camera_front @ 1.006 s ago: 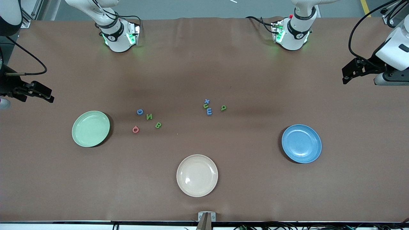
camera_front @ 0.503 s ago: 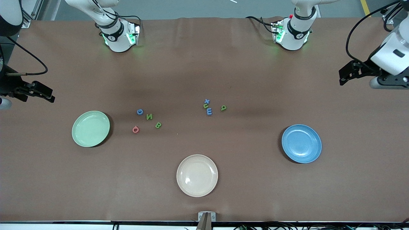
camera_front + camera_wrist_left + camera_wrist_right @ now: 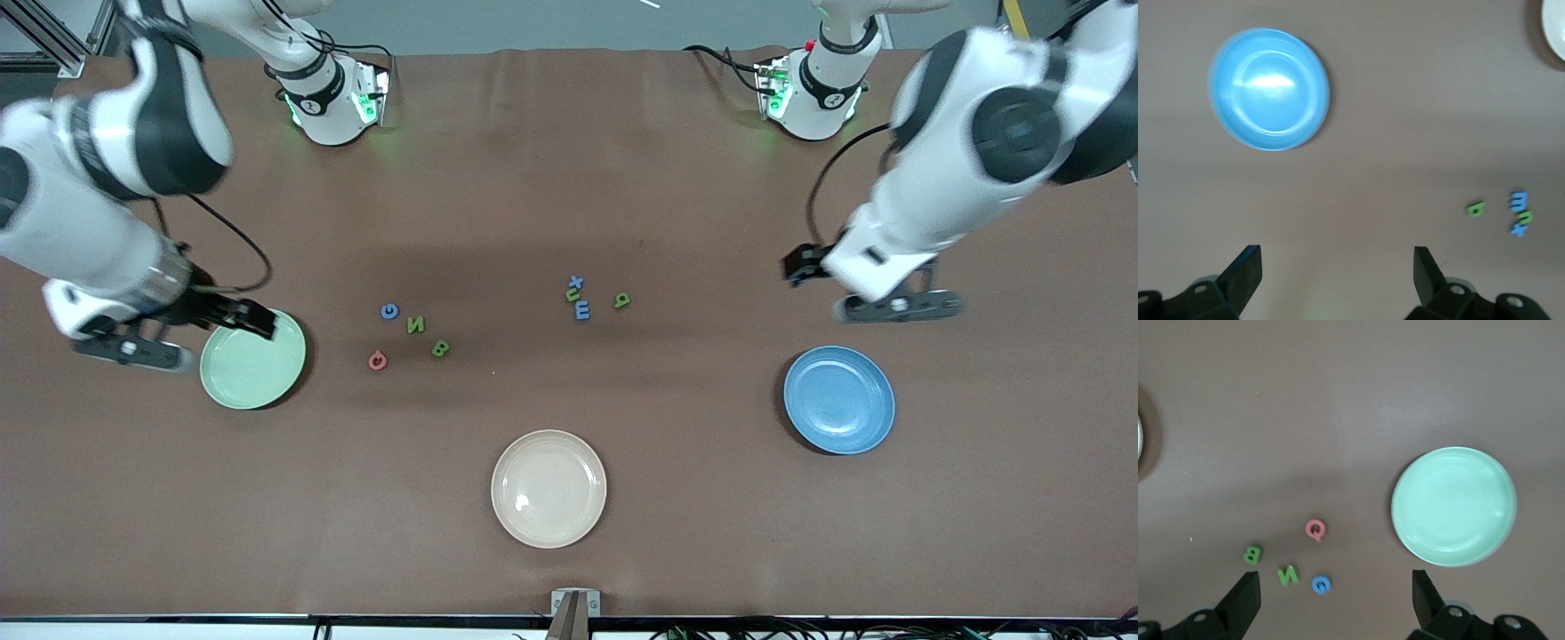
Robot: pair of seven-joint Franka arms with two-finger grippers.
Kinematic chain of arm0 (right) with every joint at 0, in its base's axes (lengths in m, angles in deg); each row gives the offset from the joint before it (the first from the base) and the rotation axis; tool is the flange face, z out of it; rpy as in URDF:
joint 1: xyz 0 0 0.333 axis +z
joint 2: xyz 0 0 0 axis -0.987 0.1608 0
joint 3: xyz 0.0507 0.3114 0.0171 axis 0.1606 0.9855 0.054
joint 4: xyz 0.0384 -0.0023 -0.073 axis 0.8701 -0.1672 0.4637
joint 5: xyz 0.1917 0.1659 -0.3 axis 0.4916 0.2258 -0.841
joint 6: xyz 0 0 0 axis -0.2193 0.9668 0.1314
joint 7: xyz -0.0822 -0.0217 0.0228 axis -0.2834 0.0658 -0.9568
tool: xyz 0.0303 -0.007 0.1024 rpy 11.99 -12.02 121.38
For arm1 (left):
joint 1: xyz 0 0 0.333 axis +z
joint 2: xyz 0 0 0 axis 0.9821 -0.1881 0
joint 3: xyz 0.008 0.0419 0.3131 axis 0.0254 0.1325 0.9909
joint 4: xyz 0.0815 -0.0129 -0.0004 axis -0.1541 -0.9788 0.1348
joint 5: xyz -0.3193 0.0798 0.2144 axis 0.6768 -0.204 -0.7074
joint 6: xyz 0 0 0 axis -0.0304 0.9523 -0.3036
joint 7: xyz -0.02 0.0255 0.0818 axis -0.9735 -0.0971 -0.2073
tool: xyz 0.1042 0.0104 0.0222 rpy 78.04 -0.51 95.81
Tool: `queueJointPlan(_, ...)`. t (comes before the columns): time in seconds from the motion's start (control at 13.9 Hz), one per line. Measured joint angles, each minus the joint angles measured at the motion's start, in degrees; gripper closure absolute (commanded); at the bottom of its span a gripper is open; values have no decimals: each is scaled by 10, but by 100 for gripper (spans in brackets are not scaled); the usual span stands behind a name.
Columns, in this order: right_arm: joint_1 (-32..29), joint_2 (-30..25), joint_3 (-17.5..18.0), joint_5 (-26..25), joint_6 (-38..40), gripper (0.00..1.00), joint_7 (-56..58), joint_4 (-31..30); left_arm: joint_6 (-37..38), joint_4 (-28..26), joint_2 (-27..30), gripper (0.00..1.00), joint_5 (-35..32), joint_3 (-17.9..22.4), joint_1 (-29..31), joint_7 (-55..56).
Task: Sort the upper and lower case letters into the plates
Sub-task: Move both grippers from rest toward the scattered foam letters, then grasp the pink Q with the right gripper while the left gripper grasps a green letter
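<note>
Our left tool [image 3: 794, 267] and right tool [image 3: 258, 322] hung wide open, empty. The stacked blue x [image 3: 576, 282], green u [image 3: 573, 295] and m [image 3: 582, 310] probably touched, so one pinch risked dragging neighbours.

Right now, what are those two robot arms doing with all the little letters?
They're just starting to sort. Both arms are reaching in with nothing held. The right tool, open, is over the edge of the mint green plate; the left tool, open too, is over bare table above the blue plate. All eight letters lie on the table in two clusters, one by the red Q, one by the blue m. All three plates hold nothing.
</note>
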Motion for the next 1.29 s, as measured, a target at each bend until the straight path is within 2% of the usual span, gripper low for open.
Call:
queueJointPlan(0.14,10,38,0,0,-64,0,-16,-29,-60,-34,-23,0,0,-1,-40,68)
queueJointPlan(0.36,18,103,0,0,-130,0,-62,-36,-201,-117,-47,1,-1,-2,-104,194)
queueJointPlan(0.5,31,135,0,0,-167,0,-97,-37,-262,-153,-77,4,-32,-1,-148,289)
queueJointPlan(0.65,35,163,0,0,-205,0,-114,-40,-295,-159,-126,5,-123,-2,-183,414)
queueJointPlan(0.79,35,186,-1,0,-227,0,-131,-45,-332,-154,-176,9,-173,-2,-200,503)
queueJointPlan(1.08,38,195,1,1,-231,0,-160,-68,-369,-129,-239,18,-181,-1,-217,552)
queueJointPlan(1.29,66,195,4,1,-246,0,-211,-92,-384,-122,-263,30,-181,-1,-224,579)
